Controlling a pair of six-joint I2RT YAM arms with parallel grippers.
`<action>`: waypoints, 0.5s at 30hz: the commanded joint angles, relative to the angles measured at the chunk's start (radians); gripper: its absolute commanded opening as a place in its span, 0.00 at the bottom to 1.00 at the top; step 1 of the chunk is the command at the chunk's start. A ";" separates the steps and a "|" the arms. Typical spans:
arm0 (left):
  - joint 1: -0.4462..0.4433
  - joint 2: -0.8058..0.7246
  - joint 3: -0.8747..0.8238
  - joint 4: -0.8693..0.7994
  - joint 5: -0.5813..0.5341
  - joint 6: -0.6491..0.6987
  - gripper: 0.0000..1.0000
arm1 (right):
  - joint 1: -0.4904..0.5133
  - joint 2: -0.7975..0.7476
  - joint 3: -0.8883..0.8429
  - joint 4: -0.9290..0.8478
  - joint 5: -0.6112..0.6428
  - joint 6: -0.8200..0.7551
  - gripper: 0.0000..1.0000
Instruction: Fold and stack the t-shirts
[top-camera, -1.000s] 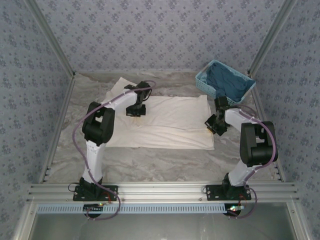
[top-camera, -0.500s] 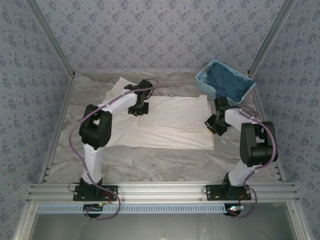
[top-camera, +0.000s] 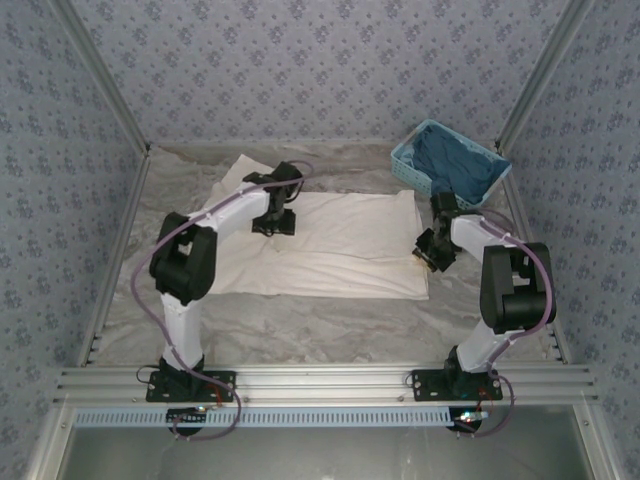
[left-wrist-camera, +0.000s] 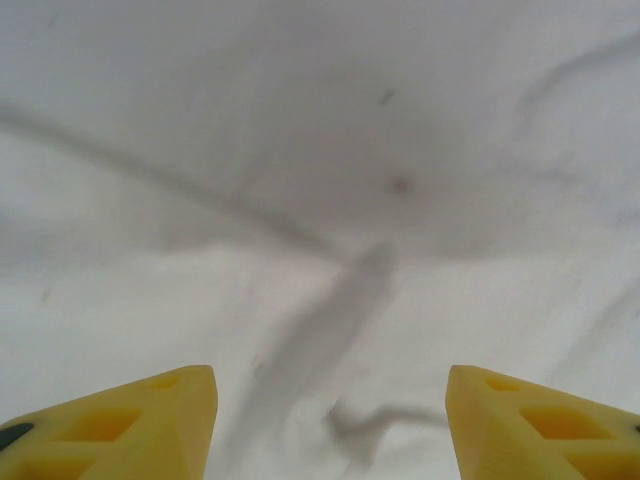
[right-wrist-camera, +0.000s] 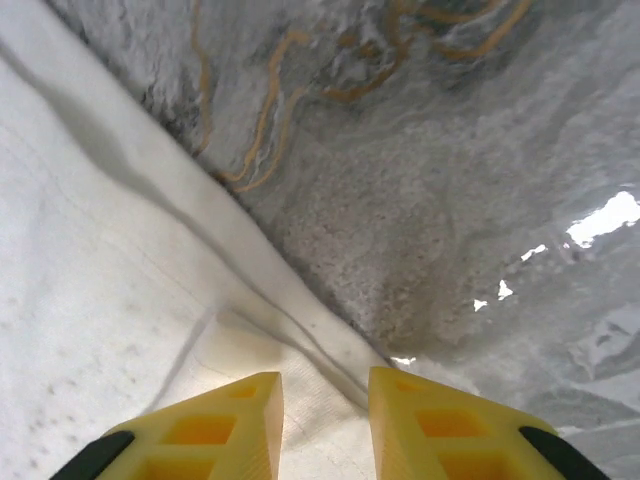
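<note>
Leftward and lower than a second ago sits the black elbow of the left arm, and the left gripper has gone from clenched to released: its yellow plastic fingers now stand wide apart with nothing between them, pointing down at wrinkled cloth. The right arm has hardly shifted, though the right gripper has parted slightly, leaving a narrow gap between its yellow fingers with nothing pinched in it. The plain cream-white short-sleeved cotton t-shirt lies spread flat as a long folded rectangle across the middle of the grey marbled table, with one flap of fabric reaching out toward 11 o'clock. Seen from the overhead camera, the left gripper hovers over the shirt's 10 o'clock portion, well inside its outline. The right gripper sits at the shirt's 3 o'clock edge, and its wrist camera shows the hem running diagonally just past the fingertips, cloth toward 9 o'clock and bare table toward 3 o'clock. At the table's 1 o'clock corner stands a light-blue plastic lattice basket, apart from the shirt, with a dark teal crumpled cloth bundled inside it.
</note>
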 joint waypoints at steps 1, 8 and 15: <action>0.113 -0.217 -0.133 -0.038 0.049 -0.138 0.58 | -0.009 -0.069 0.048 -0.081 0.062 -0.055 0.38; 0.403 -0.381 -0.455 0.054 0.316 -0.280 0.37 | 0.083 -0.204 -0.036 -0.065 0.024 -0.075 0.28; 0.474 -0.296 -0.520 0.141 0.313 -0.368 0.33 | 0.207 -0.155 -0.132 0.008 -0.051 -0.027 0.22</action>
